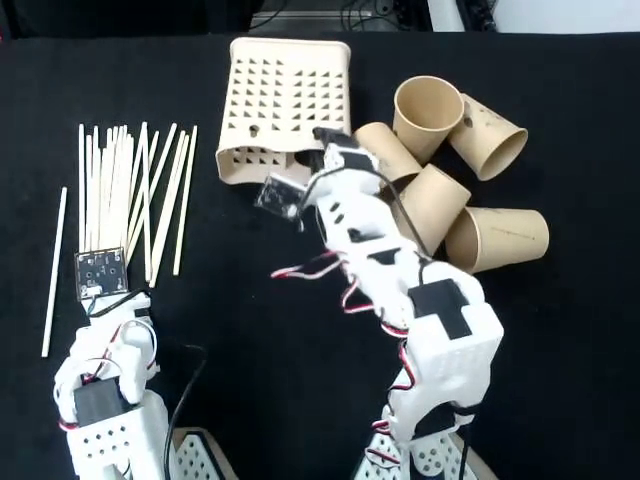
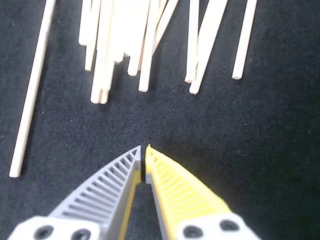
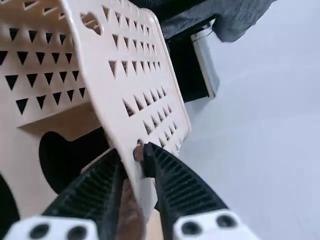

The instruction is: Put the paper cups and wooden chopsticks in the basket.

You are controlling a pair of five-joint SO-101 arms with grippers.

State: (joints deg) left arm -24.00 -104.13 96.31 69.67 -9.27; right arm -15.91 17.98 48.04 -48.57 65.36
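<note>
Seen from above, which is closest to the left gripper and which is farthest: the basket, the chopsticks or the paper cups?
1. The chopsticks, just ahead of the left gripper.
2. The basket, mid-table.
3. The paper cups, far right side.

The high view looks down over the whole table (image 1: pixel 250 330). The left wrist view sits low and close to the chopsticks (image 2: pixel 145 45), facing far. The right wrist view sits against the basket (image 3: pixel 125 75), facing far. The high view shares both spots.
</note>
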